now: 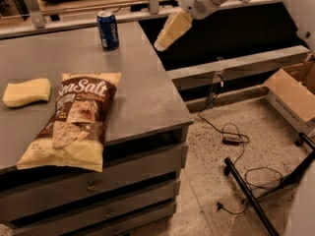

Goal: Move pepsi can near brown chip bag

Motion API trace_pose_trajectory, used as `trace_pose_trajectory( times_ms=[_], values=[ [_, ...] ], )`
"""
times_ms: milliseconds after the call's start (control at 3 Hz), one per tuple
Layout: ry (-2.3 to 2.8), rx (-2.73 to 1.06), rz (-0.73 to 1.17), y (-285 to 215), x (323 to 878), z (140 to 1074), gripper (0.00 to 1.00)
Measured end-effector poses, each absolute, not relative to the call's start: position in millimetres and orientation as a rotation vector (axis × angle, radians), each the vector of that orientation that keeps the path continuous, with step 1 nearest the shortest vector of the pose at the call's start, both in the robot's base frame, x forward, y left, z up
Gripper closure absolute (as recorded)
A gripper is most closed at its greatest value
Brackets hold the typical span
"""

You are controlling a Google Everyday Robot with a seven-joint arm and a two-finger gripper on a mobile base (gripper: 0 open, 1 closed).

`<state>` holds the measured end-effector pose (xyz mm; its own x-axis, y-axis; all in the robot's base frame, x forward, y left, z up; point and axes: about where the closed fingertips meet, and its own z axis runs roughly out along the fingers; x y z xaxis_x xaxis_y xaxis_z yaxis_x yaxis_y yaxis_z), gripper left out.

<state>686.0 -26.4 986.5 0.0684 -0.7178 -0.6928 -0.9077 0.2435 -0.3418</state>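
The pepsi can [108,29] stands upright near the far edge of the grey table [142,92]. The brown chip bag [74,122] lies flat at the table's front left, its lower end at the front edge. My gripper [165,39], with cream fingers on a white arm, hangs in the air just past the table's right edge. It is to the right of the can, a little apart from it, and holds nothing that I can see.
A pale yellow sponge [27,92] lies left of the bag. A cardboard box [295,90] sits on the floor at the right. Cables [231,136] and a black stand leg [251,200] lie on the floor. Drawers are under the table.
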Motion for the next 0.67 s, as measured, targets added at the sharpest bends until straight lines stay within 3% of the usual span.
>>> trace_pose_trajectory(
  times_ms=[333, 667],
  values=[
    [1.612, -1.415, 0.374, -6, 729, 998, 0.0],
    [1.517, -1.314, 0.588, 45, 778, 981, 0.0]
  ],
)
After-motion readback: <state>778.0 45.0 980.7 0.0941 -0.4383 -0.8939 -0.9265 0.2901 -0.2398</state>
